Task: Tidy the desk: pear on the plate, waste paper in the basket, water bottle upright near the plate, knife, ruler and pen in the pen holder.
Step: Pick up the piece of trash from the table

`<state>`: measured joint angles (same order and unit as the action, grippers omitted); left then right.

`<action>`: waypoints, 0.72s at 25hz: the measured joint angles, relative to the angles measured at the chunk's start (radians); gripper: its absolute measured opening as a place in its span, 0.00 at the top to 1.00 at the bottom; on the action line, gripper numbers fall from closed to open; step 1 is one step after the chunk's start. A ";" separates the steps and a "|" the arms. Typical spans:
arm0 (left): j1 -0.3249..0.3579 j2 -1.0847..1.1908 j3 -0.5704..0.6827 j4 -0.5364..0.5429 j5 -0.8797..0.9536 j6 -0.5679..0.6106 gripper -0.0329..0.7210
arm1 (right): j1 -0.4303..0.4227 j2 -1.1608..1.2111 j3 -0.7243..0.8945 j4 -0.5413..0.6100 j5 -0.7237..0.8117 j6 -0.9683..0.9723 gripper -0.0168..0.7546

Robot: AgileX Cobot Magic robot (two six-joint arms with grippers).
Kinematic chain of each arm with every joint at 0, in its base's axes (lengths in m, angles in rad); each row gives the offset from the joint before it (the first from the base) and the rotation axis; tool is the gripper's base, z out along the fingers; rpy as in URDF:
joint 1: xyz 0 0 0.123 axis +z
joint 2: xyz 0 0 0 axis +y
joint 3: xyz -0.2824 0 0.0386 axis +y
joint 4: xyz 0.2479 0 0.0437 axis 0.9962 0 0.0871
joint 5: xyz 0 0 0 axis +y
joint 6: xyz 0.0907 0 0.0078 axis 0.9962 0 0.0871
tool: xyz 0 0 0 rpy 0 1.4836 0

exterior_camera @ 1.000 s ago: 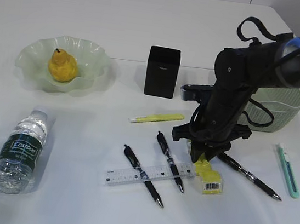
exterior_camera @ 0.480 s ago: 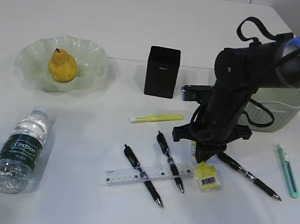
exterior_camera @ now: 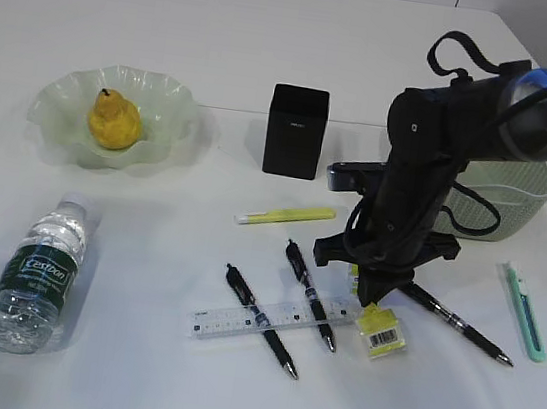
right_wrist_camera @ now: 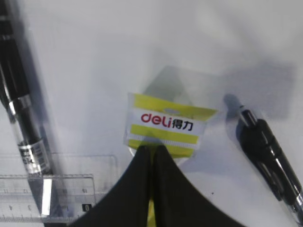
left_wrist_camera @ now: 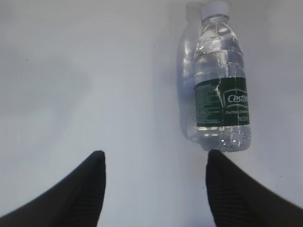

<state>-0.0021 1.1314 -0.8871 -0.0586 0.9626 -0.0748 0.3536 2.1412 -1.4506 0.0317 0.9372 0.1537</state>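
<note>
Right tool pressed together, pinched on middle of yellow waste paper lying flat on tabletop, just right of ruler. Left tool spread apart, nothing held, hovered near fallen water bottle at near left. Pear sat on plate, far left. Pen holder stood at centre, basket far right. Knife lay near right, black pens across ruler.
</note>
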 joint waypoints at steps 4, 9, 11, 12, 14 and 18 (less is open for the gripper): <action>0.000 0.000 0.000 0.000 -0.001 0.000 0.34 | 0.000 0.000 0.000 0.000 0.013 -0.002 0.99; 0.000 0.000 0.000 0.000 -0.001 0.000 0.34 | 0.000 -0.011 -0.002 0.000 0.015 -0.002 0.99; 0.000 0.000 0.000 0.000 -0.001 0.000 0.34 | 0.000 -0.020 -0.019 0.000 0.031 -0.002 0.99; 0.000 0.000 0.000 0.000 -0.001 0.000 0.34 | 0.000 -0.022 -0.030 0.000 0.035 -0.003 0.99; 0.000 0.000 0.000 0.000 -0.001 0.000 0.34 | 0.000 -0.031 -0.060 0.000 0.052 -0.005 0.99; 0.000 0.000 0.000 0.000 -0.001 0.000 0.34 | 0.000 -0.046 -0.132 -0.002 0.075 -0.007 0.99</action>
<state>-0.0021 1.1314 -0.8871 -0.0586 0.9612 -0.0748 0.3536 2.0954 -1.5829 0.0297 1.0117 0.1470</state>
